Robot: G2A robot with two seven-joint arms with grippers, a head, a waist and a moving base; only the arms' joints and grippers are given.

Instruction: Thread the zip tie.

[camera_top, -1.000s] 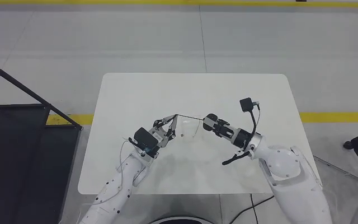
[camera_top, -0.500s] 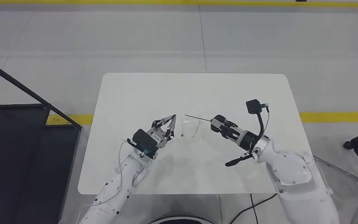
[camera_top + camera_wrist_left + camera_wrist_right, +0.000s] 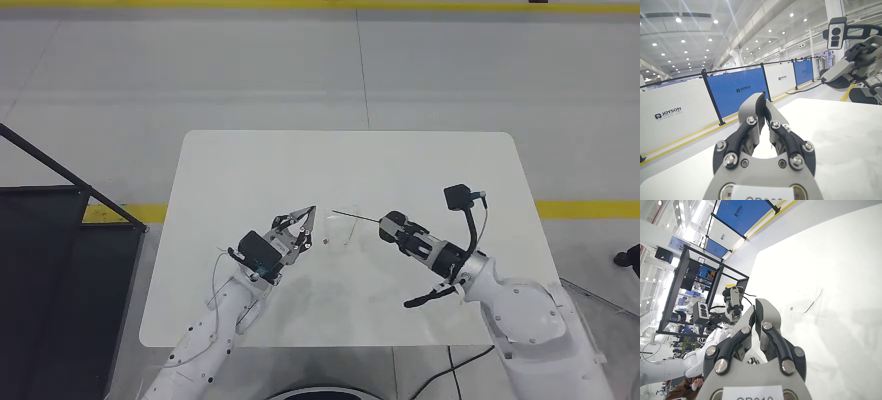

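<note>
Two claws are facing over the table (image 3: 250,180): the right claw (image 3: 382,219) is clamping the tie (image 3: 352,212), aiming its free end toward 9 o'clock for threading; the left claw (image 3: 310,212), pressed together, is hovering just beyond.

Arms (image 3: 215,325) white, glossy. Left gripper (image 3: 763,102), right gripper (image 3: 755,308): grey fingers (image 3: 747,108), black ribbed pads (image 3: 758,313), black links (image 3: 738,132), silver screws (image 3: 751,119). Black wrist camera (image 3: 458,197).

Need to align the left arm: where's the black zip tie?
In the top view the black zip tie sticks out of the right gripper over the table's middle, free tip pointing toward the left gripper, not touching it.
</note>
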